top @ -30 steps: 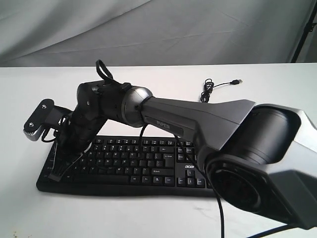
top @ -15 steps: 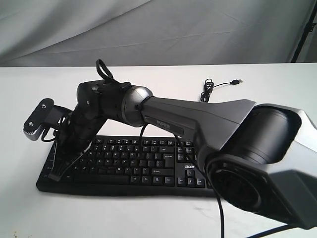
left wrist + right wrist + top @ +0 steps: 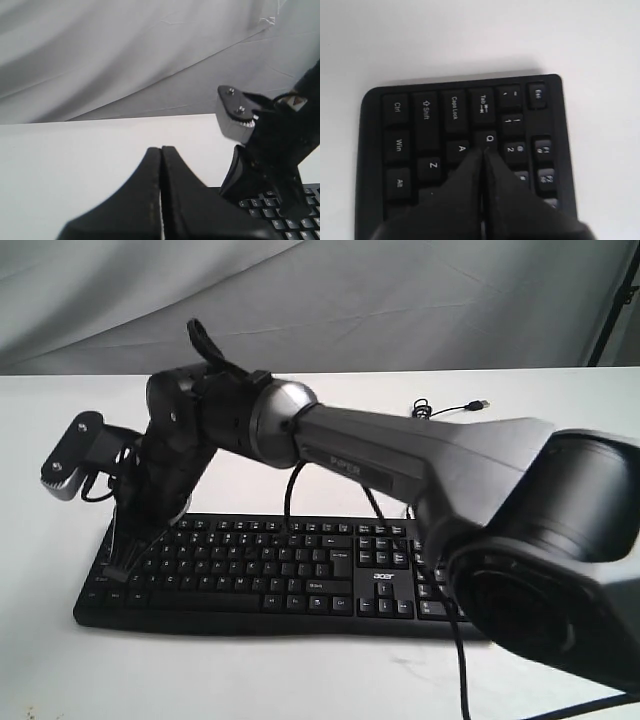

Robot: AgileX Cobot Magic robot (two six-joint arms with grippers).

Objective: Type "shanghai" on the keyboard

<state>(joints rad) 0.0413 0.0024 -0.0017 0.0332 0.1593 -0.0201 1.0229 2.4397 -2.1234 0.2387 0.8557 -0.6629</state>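
R hand (image 3: 483, 151) closed, lifted slightly off keyboard (image 3: 300, 570) left end.

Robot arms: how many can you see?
2. One arm reaches across to the keyboard's left end. The other shows only its closed fingers, in the left wrist view.

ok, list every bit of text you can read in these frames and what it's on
"acer": on the keyboard, above the arrow keys.
"PIPER": on the right arm, on its forearm shell.
"Ctrl", "Shift", "Caps Lock", "Tab", "Win", "Alt", "A", "Z", "Q", "1", "2": on the keys in the right wrist view.
Other key legends: too small or blurred to read.
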